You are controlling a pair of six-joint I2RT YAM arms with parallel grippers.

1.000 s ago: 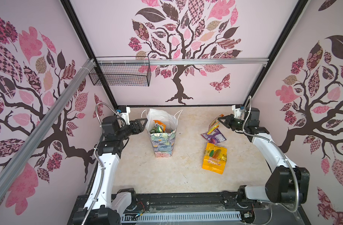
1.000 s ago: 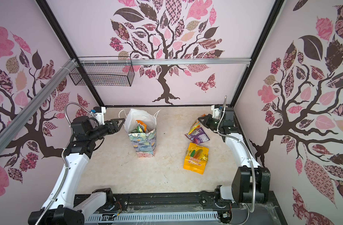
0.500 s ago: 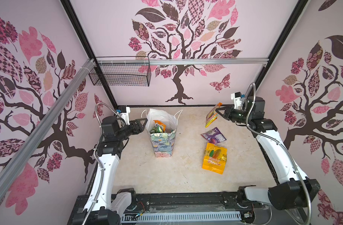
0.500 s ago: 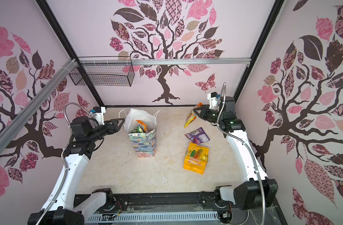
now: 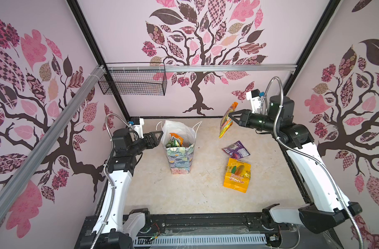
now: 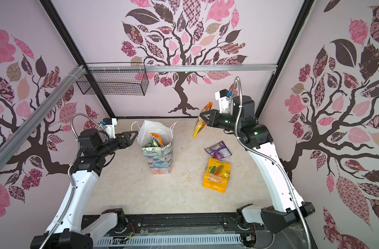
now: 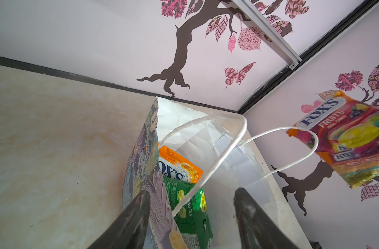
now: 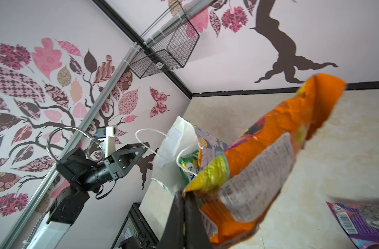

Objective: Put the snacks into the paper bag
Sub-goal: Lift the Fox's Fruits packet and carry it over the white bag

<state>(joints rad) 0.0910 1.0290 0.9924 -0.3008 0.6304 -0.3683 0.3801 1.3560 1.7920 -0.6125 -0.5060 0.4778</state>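
- Two jaws of the right gripper [image 5: 229,114] clamp one edge of an orange packet [image 5: 226,124], which is glossy, printed FOX'S, and hangs long side down.
- It hangs in the air to the right of the paper bag [image 5: 180,159], whose open mouth faces up.
- Left gripper [image 5: 160,134] has its jaws apart beside the bag, gripping nothing.
- Purple packet [image 5: 236,149] and yellow packet [image 5: 237,174] lie farther right of the bag.

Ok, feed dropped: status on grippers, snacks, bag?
Right gripper shut on orange packet, aloft. Left gripper open at paper bag. Purple packet, yellow packet on table. Nothing blocking.
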